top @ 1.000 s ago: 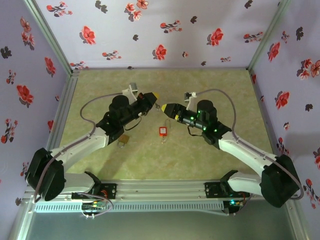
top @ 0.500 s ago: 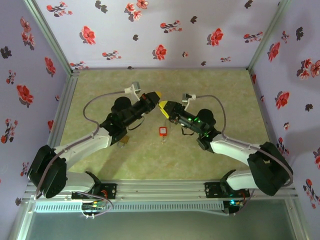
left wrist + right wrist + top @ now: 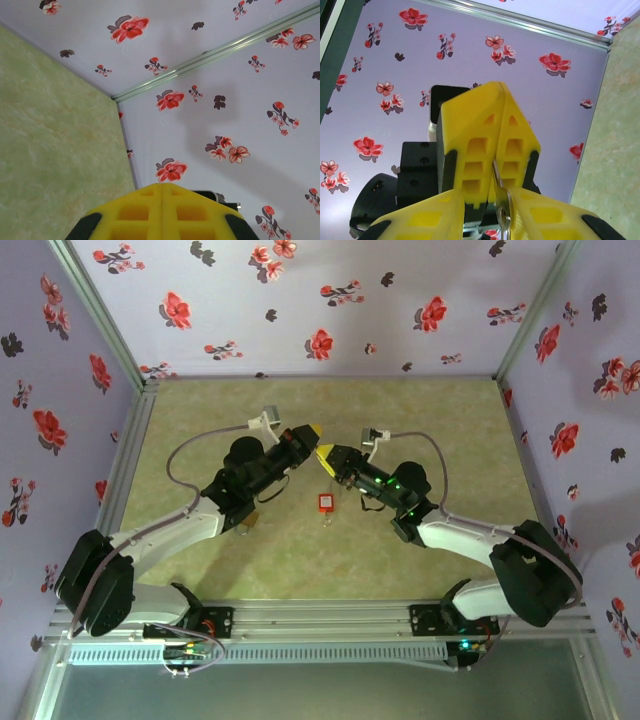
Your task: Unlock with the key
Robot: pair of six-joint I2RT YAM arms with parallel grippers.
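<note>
Tip to tip above the table (image 3: 440,420): the left gripper (image 3: 310,431) is clenched on the key (image 3: 495,172), and we cannot tell whether the right gripper (image 3: 326,452) pinches it too. Any tug between them could drop it; the red padlock (image 3: 325,503) waits nearer.

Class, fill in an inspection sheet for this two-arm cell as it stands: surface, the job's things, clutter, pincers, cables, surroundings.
Surface: green mottled table.
Job's things: the key is pinched in the left pincer. The red padlock lies on the table nearer the bases than both pincers. The brass padlock is partly hidden under the left arm.
Clutter: nothing seen.
Pincers: the left pincer is shut, with its tip close to the right pincer's.
Cables: a grey left cable and a grey right cable loop beside the arms, away from the padlocks.
Surroundings: floral walls on three sides and a metal rail at the near edge.
</note>
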